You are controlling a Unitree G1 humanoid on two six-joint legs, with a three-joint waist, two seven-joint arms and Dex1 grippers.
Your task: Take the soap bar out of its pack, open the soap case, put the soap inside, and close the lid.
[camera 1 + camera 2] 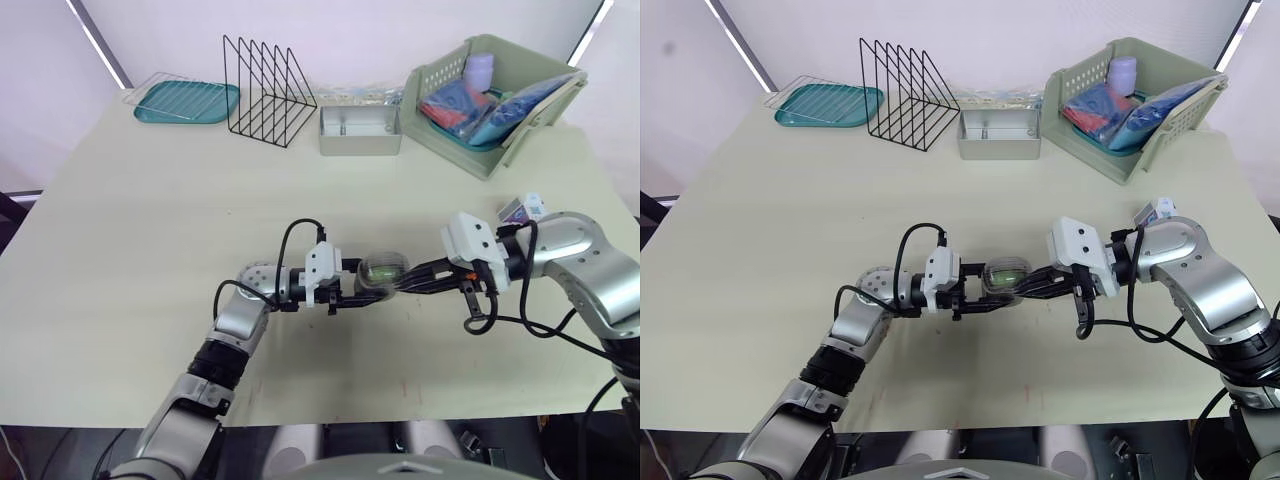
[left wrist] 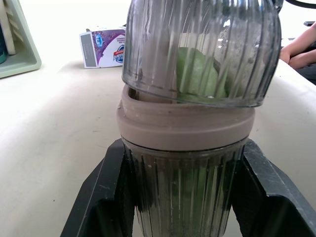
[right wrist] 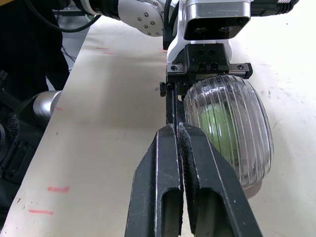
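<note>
Near the front middle of the surface (image 1: 150,250), the soap case (image 1: 383,270) hangs just above it between the two arms, with the green soap (image 2: 197,74) already inside. The left claw (image 1: 358,288) grips the ribbed lower half of the case, one finger on each side. In the left wrist view the clear lid (image 2: 202,49) sits over the beige ring (image 2: 182,126) but looks crooked: lower on one side, with a thin gap on the other. It is probably not fully seated.

The right claw (image 3: 177,131) has its two fingers pressed together with nothing between them, and its tip lies just beside the case, close to the left claw's mount. The empty pack (image 1: 522,209) lies well apart, near the right elbow.

The step in hand appears to be closing the lid. To do it well, the left claw should keep a firm hold on the base so the case cannot twist. The closed right fingers should press on the raised side of the lid, straight toward the ring, until both edges meet evenly. A push from the side risks sliding off the ribbed, rounded shell or tipping the lid further
</note>
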